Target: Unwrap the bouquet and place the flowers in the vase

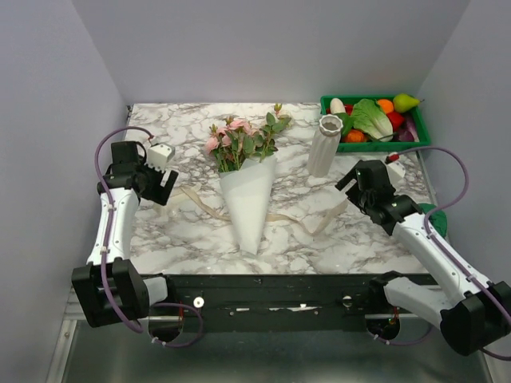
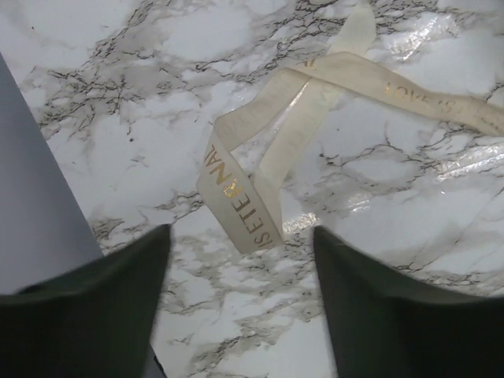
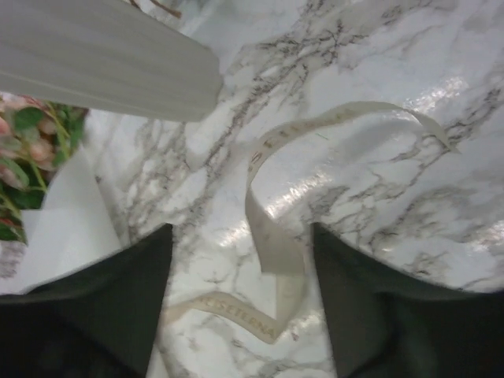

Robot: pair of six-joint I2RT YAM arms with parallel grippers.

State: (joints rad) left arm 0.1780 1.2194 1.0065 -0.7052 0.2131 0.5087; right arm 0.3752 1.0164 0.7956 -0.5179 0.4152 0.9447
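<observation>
**STATION STATE: BOUQUET WRAPPED, BOTH GRIPPERS CLEAR**

1. Table [image 1: 160, 231]: one, white marble pattern with grey veins.
2. Arms: two. The left gripper [image 2: 240, 236] is at 9 o'clock of the table and the right gripper [image 3: 240, 232] at 3 o'clock. On each, the jaws stand wide apart and hold nothing; marble and ribbon show in the gap.
3. Bouquet [image 1: 247, 191]: one, lying flat at the table centre. Its white paper cone points to 6 o'clock. Pink blooms and green leaves fan out toward 12 o'clock.
4. Crate [image 1: 399, 144]: one, green, in the 2 o'clock corner, filled with toy produce.
5. Vase [image 1: 323, 148]: one, white, ribbed, upright. It stands at 2 o'clock of the bouquet, just beside the crate.
6. Ribbon [image 2: 236, 189]: one, cream, lying loose on the marble and trailing from the cone toward 9 and 3 o'clock. Its gold lettering reads "LOVE" and, partly, "ETERNA".
</observation>
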